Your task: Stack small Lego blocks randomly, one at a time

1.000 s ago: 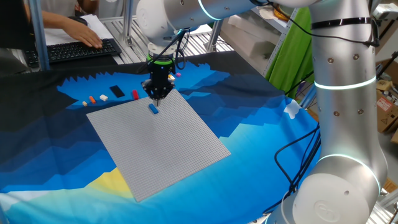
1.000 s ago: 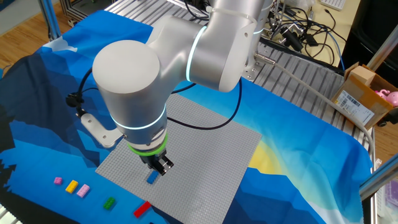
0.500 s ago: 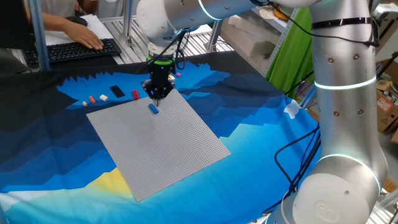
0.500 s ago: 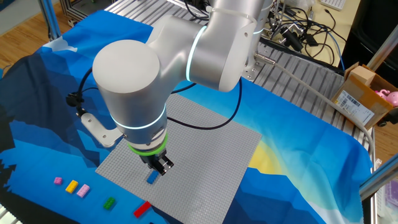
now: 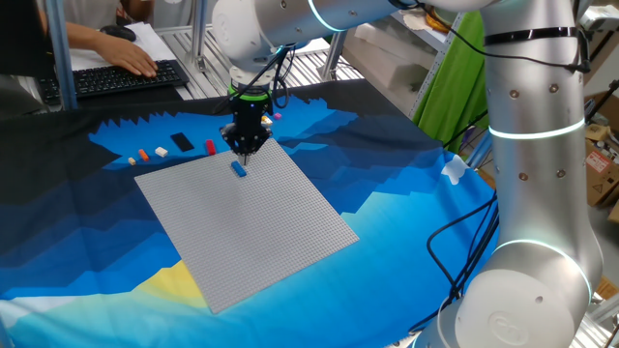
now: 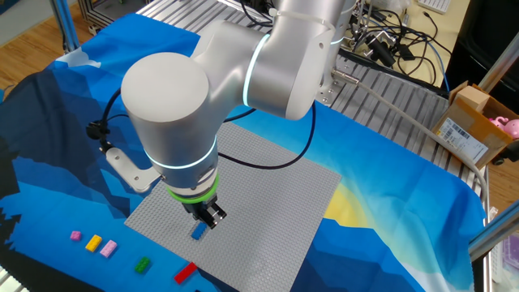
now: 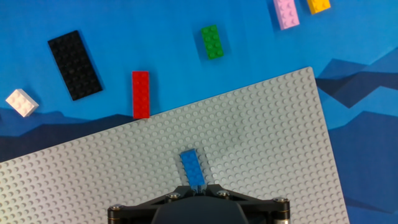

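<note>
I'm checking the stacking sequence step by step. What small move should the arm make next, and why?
Probably lift straight up and head for the red block: the blue block sits on the grey baseplate just beyond the gripper, and the other blocks lie on the cloth.

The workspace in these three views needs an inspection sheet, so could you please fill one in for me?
Surface: blue patterned cloth with a grey baseplate on it.
Job's things: blue brick on the baseplate; red brick, green brick, pink brick, yellow brick and white brick loose on the cloth.
Clutter: flat black plate near the red brick.
Grippers: gripper just above the blue brick; shut.
Cables: black cable on the cloth; tangled cables behind the table.
Surroundings: person's hand at a keyboard; cardboard box.
</note>
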Robot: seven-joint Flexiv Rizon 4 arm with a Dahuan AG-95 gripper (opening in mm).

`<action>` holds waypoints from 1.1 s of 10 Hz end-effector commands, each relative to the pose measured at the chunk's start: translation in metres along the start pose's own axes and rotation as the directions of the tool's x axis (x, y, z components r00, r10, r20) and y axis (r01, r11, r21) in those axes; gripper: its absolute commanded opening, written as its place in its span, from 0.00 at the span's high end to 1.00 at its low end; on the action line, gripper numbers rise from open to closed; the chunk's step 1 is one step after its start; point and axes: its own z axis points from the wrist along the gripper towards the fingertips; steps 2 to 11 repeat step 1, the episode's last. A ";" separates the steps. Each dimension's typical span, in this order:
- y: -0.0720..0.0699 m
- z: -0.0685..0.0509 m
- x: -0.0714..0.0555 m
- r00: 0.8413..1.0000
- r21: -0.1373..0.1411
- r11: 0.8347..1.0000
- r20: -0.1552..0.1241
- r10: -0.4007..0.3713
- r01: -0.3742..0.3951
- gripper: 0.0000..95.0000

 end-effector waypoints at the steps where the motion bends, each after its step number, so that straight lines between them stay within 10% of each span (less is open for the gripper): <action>1: 0.000 0.000 0.000 1.000 0.000 1.000 0.000 0.000 0.000 1.00; 11: 0.000 0.000 0.000 1.000 0.000 1.000 0.000 0.000 0.000 1.00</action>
